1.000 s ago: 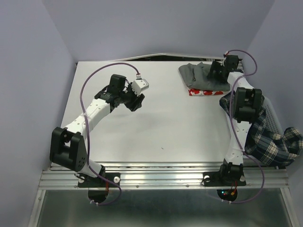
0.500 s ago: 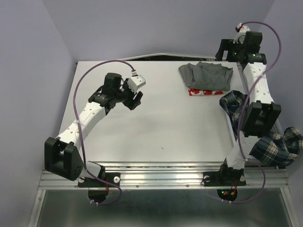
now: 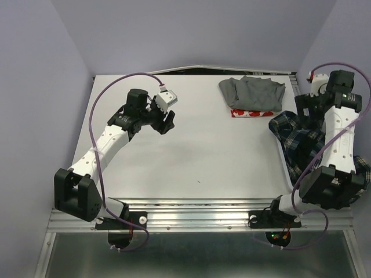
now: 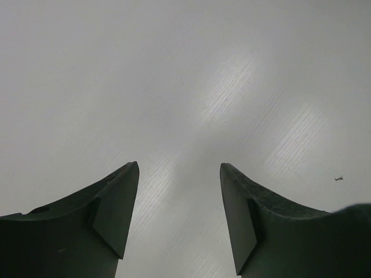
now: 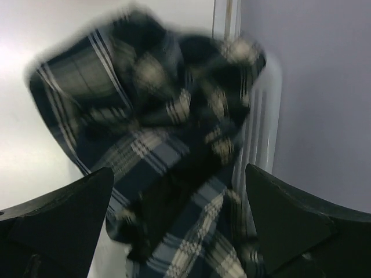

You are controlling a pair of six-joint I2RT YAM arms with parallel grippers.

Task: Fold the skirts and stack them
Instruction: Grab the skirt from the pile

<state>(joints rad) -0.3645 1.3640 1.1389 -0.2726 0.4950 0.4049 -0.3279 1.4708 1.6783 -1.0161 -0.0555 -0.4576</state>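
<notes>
- grey skirt [image 3: 253, 92] lies folded on the red-print skirt [image 3: 250, 113].
- right gripper [image 5: 177, 174], jaws spread, hovers over the crumpled plaid skirt [image 5: 156, 133].
- left gripper [image 4: 179, 168], jaws apart, empty, above the table [image 4: 174, 69].

Table [image 4: 191, 75]: white, smooth, finely ribbed, with a dull sheen. Left gripper fingers [image 4: 110, 220]: dark matt plastic, slightly grainy. Plaid skirt [image 5: 156, 145], centre frame: soft woven cloth, crumpled. Grey skirt [image 3: 253, 92], upper right: matt cloth. Rail [image 3: 197, 217], bottom edge: ridged silver metal, matt.
</notes>
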